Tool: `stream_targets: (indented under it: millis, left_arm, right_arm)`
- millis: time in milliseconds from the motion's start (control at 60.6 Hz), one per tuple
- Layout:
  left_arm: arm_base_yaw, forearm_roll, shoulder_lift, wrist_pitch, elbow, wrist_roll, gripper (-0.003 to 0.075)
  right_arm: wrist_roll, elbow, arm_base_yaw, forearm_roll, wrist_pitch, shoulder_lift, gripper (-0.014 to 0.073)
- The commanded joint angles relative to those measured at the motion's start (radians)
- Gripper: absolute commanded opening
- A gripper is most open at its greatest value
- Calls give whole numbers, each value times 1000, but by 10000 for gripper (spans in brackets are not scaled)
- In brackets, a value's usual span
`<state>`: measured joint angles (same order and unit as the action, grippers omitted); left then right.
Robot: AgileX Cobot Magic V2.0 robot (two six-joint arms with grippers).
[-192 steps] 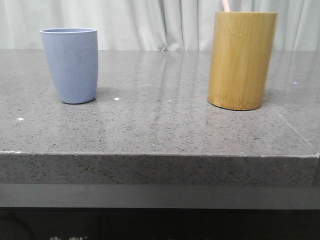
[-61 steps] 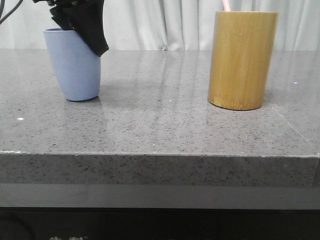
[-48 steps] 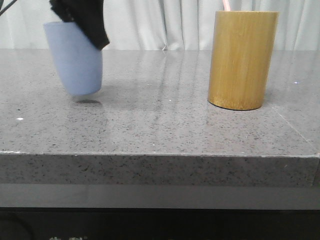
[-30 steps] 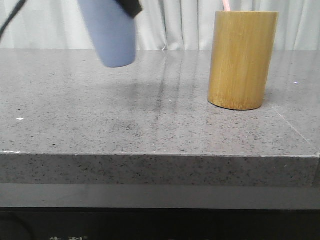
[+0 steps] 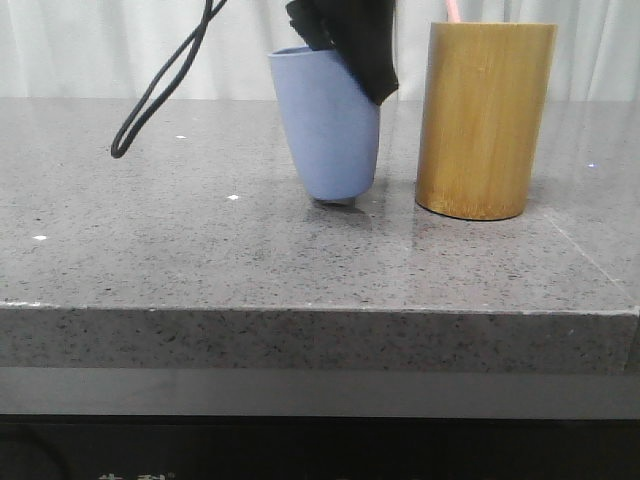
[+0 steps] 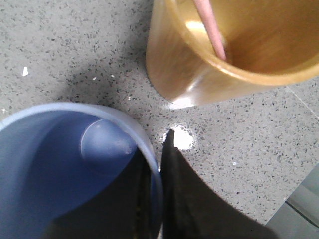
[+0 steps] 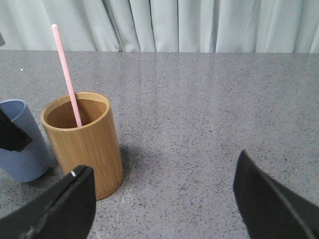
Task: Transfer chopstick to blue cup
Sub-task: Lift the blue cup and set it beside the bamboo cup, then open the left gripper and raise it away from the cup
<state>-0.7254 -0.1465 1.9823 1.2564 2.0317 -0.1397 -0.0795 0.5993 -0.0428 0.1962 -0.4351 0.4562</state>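
The blue cup (image 5: 325, 130) hangs slightly tilted in my left gripper (image 5: 365, 85), its base at or just above the tabletop, close to the left of the bamboo cylinder holder (image 5: 485, 120). The gripper is shut on the cup's right rim, one finger inside and one outside, as the left wrist view shows (image 6: 157, 159). The cup (image 6: 60, 164) is empty. One pale pink chopstick (image 5: 451, 10) stands in the holder; it shows in the left wrist view (image 6: 209, 30) and the right wrist view (image 7: 65, 69). My right gripper (image 7: 163, 167) is open and empty, right of the holder (image 7: 87, 144).
A black cable (image 5: 160, 90) loops down from the left arm over the table's left half. The grey speckled tabletop ends at a front edge (image 5: 320, 310). A pale curtain (image 5: 250, 40) hangs behind.
My left gripper took the blue cup by its rim, lifted it from the table's left side and carried it right; it is now low beside the bamboo holder.
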Motion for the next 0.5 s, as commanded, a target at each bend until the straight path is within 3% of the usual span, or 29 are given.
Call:
stream_targets:
  millis: [0,165,479]
  left_arm:
    - [-8,-23,-56,12,37,-3,-15]
    - [-8,-23,-53,12,37,-3,75]
    - [-8,-23,-55,12,46,-1,387]
  right_arm:
    - [-4,33,6,9,76,13,578]
    - [-4,33,6,9,75,13,579]
    - [-4,33,6,9,75,13,579]
